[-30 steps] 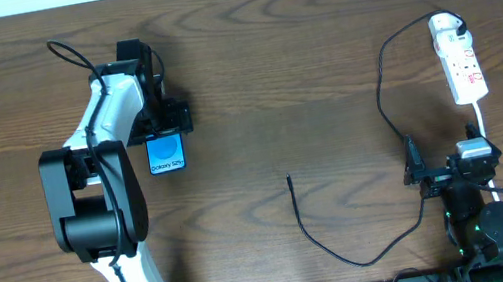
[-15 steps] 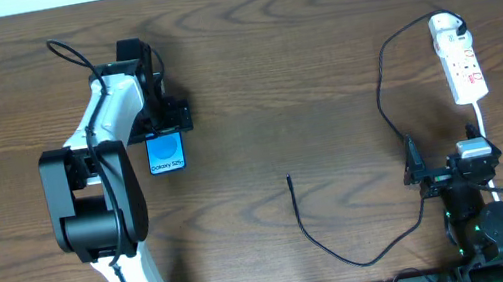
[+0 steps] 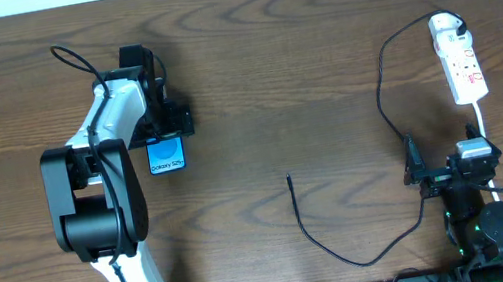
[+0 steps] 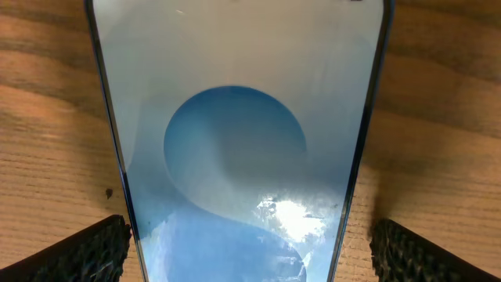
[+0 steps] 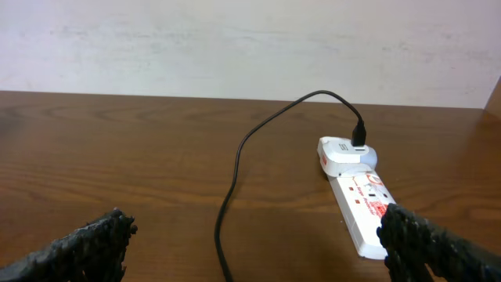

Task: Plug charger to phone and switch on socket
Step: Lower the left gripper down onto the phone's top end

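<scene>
Overhead: next to nothing has changed in the last second. The left arm's wrist end has shifted a hair. The phone (image 3: 166, 156), charger (image 3: 351, 259) and right arm sit where they were. So no progress yet, I'd say: phone not gripped, nothing plugged into it. The left arm reaches up the table (image 3: 269, 57), with the left gripper (image 3: 161, 127) over the phone's far end. The charger tip (image 3: 288, 178) lies loose mid-table, well apart from the phone. The right gripper (image 3: 439, 172) is folded near its base, short of the socket (image 3: 461, 67).

Left wrist: camera looks straight down, jaws wide apart and straddling the phone. The pads (image 4: 102, 243) sit just beside its long edges, not clamped.

Right wrist: jaws wide, holding nothing. The plug (image 5: 344, 153) is already in the socket's far end. Can't tell the switch state.
</scene>
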`<state>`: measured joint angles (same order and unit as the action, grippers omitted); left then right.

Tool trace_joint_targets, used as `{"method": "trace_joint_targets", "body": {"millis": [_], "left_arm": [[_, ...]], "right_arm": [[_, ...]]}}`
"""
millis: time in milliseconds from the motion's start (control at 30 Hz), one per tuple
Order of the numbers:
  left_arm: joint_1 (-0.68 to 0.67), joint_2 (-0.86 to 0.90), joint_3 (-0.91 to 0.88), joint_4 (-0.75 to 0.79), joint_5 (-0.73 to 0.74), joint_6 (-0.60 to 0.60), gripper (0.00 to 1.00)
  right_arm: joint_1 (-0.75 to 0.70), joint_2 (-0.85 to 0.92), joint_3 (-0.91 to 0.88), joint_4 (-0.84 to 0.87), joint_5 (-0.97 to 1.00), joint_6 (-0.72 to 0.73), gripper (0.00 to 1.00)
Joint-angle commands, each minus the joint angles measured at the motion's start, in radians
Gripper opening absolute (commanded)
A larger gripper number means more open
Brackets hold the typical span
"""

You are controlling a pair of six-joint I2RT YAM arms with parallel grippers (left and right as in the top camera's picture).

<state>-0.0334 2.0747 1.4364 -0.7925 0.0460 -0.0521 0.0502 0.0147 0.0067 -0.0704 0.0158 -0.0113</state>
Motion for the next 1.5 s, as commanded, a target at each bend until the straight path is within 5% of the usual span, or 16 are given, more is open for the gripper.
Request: {"method": "trace_joint_targets", "body": {"millis": [0,867,1467], "left_arm": [[0.004,0.018,-0.018,0.018,-0.013,-0.005,0.98],[0.004,0.018,-0.113,0.098,-0.013,-0.005,0.98],[0.004,0.018,-0.047,-0.015,-0.013,-0.005,0.98]], "right_arm": [[0.007,-0.008,-0.001,-0.004,0.008,0.007,0.99],[0.007,-0.008,-0.001,-0.004,0.008,0.007,0.99],[0.007,-0.008,-0.001,-0.004,0.008,0.007,0.99]]}}
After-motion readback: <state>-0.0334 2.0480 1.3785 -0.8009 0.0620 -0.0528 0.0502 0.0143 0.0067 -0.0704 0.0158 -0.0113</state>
